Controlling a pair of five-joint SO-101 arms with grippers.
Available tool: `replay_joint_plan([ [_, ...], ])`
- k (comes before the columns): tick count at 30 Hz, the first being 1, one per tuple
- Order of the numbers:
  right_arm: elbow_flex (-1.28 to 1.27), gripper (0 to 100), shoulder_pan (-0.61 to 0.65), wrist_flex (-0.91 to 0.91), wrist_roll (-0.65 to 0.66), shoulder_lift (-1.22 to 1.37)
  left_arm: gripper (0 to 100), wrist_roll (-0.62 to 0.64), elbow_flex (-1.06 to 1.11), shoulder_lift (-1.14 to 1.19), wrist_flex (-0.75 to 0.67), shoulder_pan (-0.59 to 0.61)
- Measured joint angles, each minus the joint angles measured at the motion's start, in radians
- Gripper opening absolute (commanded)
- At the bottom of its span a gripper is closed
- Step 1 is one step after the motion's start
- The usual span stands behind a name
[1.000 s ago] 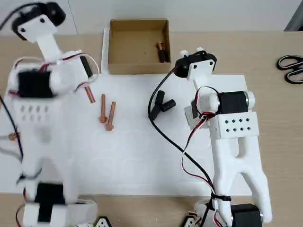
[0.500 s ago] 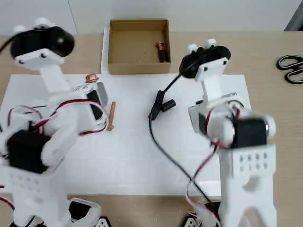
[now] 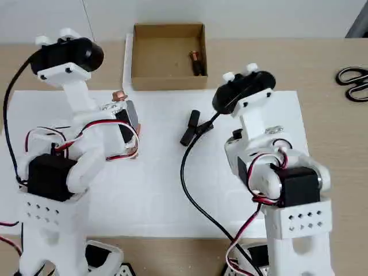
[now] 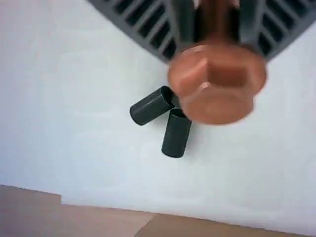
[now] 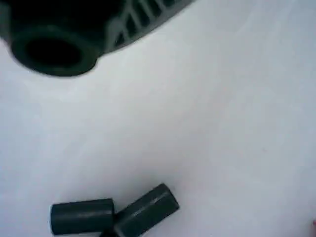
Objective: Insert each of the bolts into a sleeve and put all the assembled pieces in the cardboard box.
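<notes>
Since half a second ago, my left arm has carried its bolt slightly right, toward the centre of the sheet. My right wrist has drawn back to the near side and a little left.

1. Left gripper [image 4: 216,17]: clamped on the shank of a copper bolt [image 4: 217,84]. The hexagonal head projects clear of the jaws. In the high view this bolt sits at the far-left part of the white sheet [image 3: 161,195], just near of the box's left corner.
2. Right gripper [image 5: 59,24]: clenched on a held sleeve [image 5: 53,52], black, with its open bore exposed.
3. First loose sleeve [image 4: 152,105] and second loose sleeve [image 4: 176,133]: both lie on the sheet between my two arms. They touch at one end and form a V.
4. Cardboard box [image 3: 141,57]: stands at the far edge of the sheet, centred between the arms. One assembled piece [image 3: 197,62] lies inside it, close to the right wall.
5. Table [image 3: 333,132]: wooden and exposed to the right of the sheet. Scissors [image 3: 352,83] rest at its far-right edge, well apart from the parts.
</notes>
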State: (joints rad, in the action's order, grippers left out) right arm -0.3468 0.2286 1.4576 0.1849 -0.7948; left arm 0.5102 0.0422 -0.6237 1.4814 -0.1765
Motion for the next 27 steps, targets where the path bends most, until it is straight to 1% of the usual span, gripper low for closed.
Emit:
replay_joint_plan([
  [2,0.0,0.3,0.009,0.0,-0.02,-0.003,0,0.0,0.006,0.0,-0.011,0.0],
  [6,-0.023,0.3,0.032,0.0,-0.121,-0.058,0,0.0,0.06,0.0,-0.068,-0.002],
  [10,-0.12,0.4,0.04,-0.046,-0.15,-0.103,0,0.0,0.149,0.0,-0.152,-0.002],
  [14,-0.255,0.4,0.04,-0.181,-0.141,-0.106,0,0.0,0.218,0.0,-0.258,-0.012],
  [19,-0.396,0.4,0.044,-0.336,-0.077,-0.106,0,0.0,0.328,0.0,-0.413,-0.081],
  [22,-0.442,0.4,0.044,-0.371,-0.064,-0.106,0,0.0,0.373,0.0,-0.476,-0.11],
  [27,-0.483,0.4,0.083,-0.417,-0.064,-0.106,0,0.0,0.43,0.0,-0.571,-0.117],
])
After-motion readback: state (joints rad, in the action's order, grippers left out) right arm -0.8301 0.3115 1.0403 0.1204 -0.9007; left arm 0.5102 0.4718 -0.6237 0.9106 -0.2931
